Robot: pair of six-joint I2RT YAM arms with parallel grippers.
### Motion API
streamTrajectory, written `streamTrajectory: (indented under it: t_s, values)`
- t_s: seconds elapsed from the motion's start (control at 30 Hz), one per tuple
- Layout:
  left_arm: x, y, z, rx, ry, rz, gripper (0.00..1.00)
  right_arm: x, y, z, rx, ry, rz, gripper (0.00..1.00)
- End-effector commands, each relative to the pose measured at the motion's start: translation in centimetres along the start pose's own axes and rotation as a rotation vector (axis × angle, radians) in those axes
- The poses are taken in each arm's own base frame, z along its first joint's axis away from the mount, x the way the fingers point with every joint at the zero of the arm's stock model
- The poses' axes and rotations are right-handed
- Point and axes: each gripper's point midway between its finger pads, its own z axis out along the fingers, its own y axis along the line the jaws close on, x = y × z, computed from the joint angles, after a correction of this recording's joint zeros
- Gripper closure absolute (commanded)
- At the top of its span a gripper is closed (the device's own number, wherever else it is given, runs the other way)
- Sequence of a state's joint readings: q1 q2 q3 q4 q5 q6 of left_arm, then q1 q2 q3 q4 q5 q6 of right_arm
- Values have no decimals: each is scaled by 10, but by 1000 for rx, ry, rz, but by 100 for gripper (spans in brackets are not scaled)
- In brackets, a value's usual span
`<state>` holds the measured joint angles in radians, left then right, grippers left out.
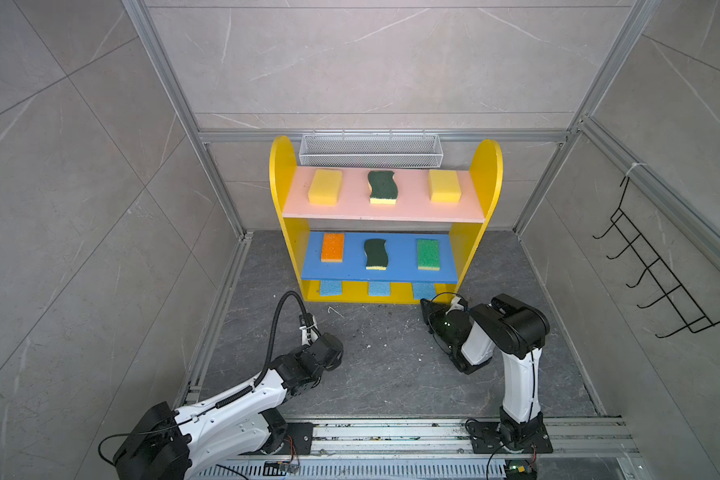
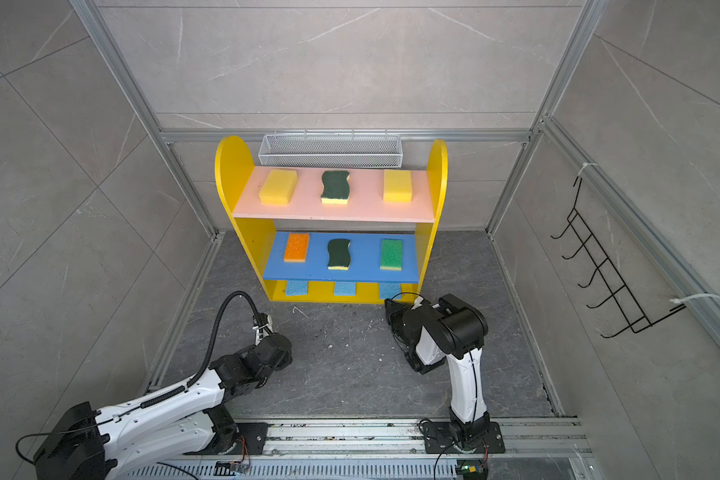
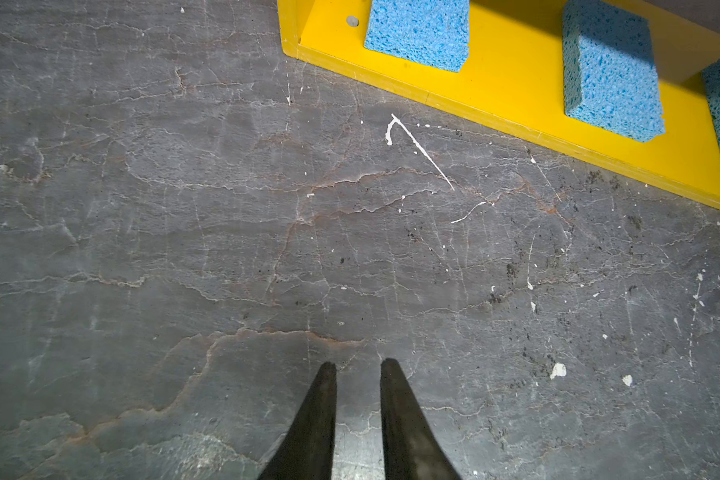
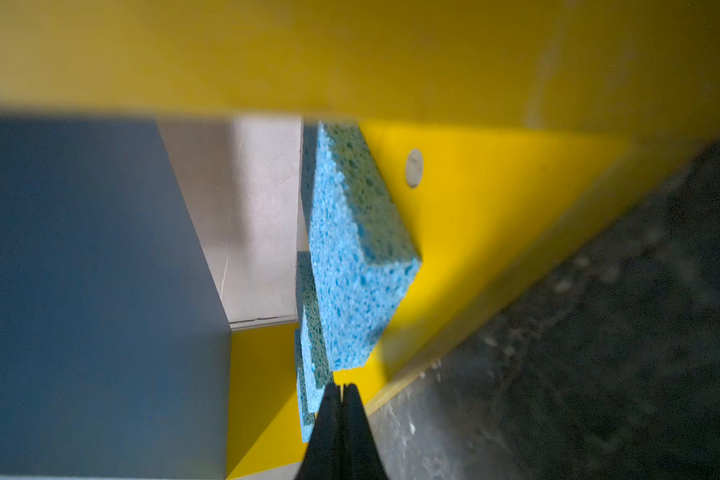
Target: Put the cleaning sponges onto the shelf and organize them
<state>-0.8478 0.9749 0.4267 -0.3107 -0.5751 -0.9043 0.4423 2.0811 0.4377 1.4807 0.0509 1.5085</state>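
**Both top views.** The shelf (image 1: 282, 174) (image 2: 227, 174) carries all nine sponges; none lies on the tabletop (image 1: 383, 353).
- Pink board (image 1: 350, 210): two yellow blocks (image 1: 325, 186) (image 1: 444, 185) with one dark-green scourer (image 1: 382, 187) between them.
- Blue board (image 1: 400, 268): one orange-topped sponge (image 1: 332, 247), a second scourer (image 1: 376, 254), and one bright-green-topped sponge (image 1: 428, 254).
- Bottom board (image 1: 355, 291): three light-blue sponges (image 1: 330, 287), only their front ends showing.

Both sets of jaws are hidden under their arms here.

**Left wrist view.** The left jaws are narrowly parted and empty over bare tabletop. The three light-blue sponges lie well ahead of the tips and off to one side.

**Right wrist view.** The right jaws are pressed together and grip nothing. The nearest light-blue sponge (image 4: 358, 257) sits just beyond the tips, with the other two lined up behind it.

**Judgement.** Placing looks finished, so the step in hand is clearing the right jaws from the bottom bay. This is best done straight back and low, staying off that sponge's corner and the blue board above, so the row keeps even.
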Motion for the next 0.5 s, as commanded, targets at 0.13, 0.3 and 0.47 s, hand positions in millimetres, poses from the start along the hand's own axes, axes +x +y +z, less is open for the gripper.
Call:
streamTrajectory:
  t_s: [0.13,0.3,0.47]
  values:
    - [-18,-4,-6,5,-57,-41,76,11,-49,0,191,10,-6,100]
    - [-18,-3,-6,6,-60,-47,76,14,-54,4,201,12,9,100]
    - [-17,-2,-7,3,-60,-49,76,15,-57,8,206,11,12,100]
